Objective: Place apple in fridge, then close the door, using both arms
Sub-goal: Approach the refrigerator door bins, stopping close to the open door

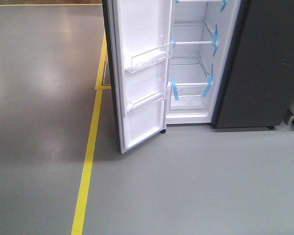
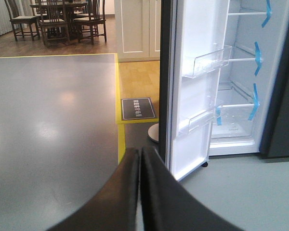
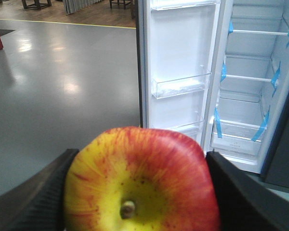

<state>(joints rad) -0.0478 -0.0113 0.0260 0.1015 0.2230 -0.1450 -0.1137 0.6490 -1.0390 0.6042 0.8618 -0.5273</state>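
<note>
1. The apple is gripped between the two fingers of the right gripper, which are closed against its sides. The stem end faces the camera.
2. The apple is well short of the fridge, whose door stands wide open.
3. The left gripper is seen with its fingers pressed together and nothing between them.
4. The carry-in is judged to be the step in hand. The apple should be brought in level over a bare shelf, clear of the door bins. It should be released only once it is resting, as a round fruit may roll.
5. The left arm is best held outside the door's swing until closing.
6. Neither arm is seen in the front view.
7. The upper fridge is cut off, and pad contact behind the apple is hidden.
8. A pale round object by the door foot cannot be identified.
</note>
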